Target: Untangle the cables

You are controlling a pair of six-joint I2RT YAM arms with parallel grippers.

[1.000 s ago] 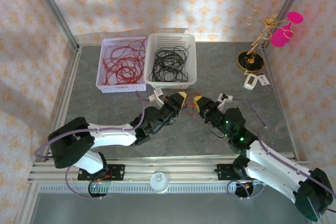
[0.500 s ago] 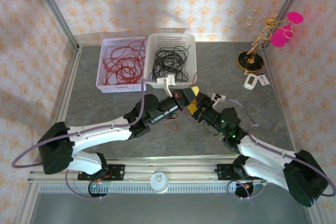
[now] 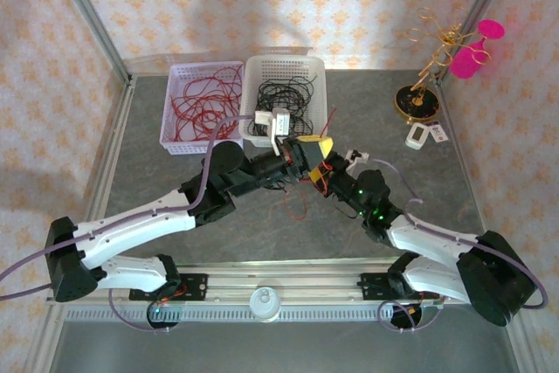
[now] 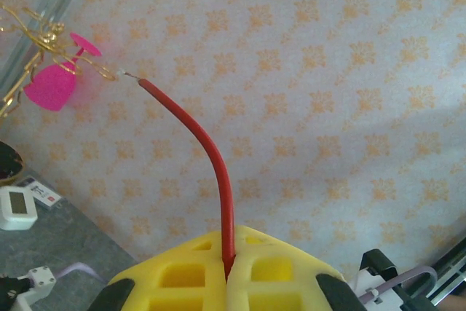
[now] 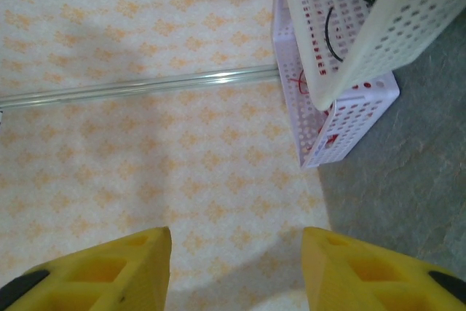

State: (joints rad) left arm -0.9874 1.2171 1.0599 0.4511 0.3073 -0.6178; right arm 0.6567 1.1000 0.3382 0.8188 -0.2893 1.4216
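My left gripper [image 3: 320, 146] is raised over the table's middle, in front of the baskets. In the left wrist view it [image 4: 229, 271] is shut on a red cable [image 4: 215, 169], which rises from between the yellow fingers and curves left to a bare tip. In the top view the red cable [image 3: 300, 201] dangles below the gripper toward the table. My right gripper [image 3: 316, 173] sits just beneath and near the left one. In the right wrist view it [image 5: 237, 271] stands open, its yellow fingers [image 5: 109, 271] wide apart with nothing between them.
At the back stand a lavender basket [image 3: 175, 141] of red cables and a white basket [image 3: 319, 133] of black cables, both also in the right wrist view [image 5: 357, 118] [image 5: 408, 16]. A gold stand with pink ornaments [image 3: 432, 67] and a small white device [image 3: 417, 136] sit back right.
My left arm has stretched out and lifted, carrying the red cable up and to the right. The right gripper has shifted left, ending beneath the left one.
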